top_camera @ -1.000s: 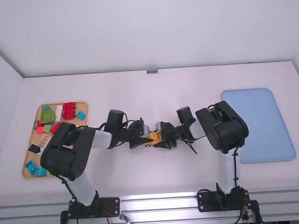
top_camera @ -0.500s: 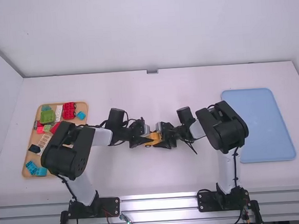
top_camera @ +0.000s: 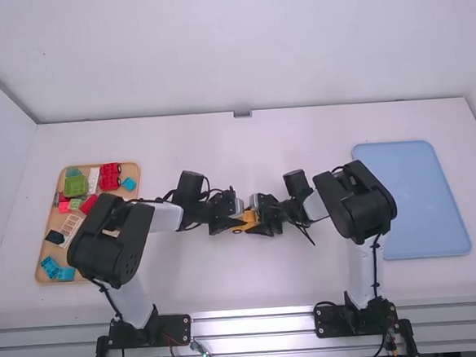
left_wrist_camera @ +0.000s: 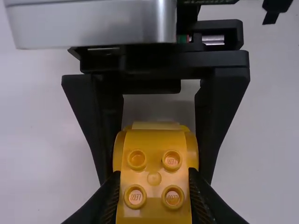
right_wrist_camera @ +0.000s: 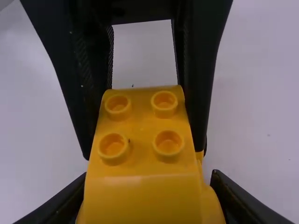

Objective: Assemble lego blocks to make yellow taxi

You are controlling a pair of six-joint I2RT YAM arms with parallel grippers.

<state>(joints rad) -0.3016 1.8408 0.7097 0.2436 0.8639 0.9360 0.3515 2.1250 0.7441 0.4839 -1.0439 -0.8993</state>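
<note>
Facing the right gripper (top_camera: 263, 221), left gripper (top_camera: 239, 224)

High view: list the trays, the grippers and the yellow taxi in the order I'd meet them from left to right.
Wooden tray of blocks → left gripper → yellow taxi → right gripper → blue tray.

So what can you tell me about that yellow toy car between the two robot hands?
The yellow toy car looks like glossy, hard plastic. Its studded face carries four round, raised studs in two rows, and the surface beyond them is smooth and curved. A small dark wheel shows low on its side. It is over the middle of the table, pinched from both sides by the left hand at one end and the right hand at the other. Whether it is finished, I can't tell.
</note>
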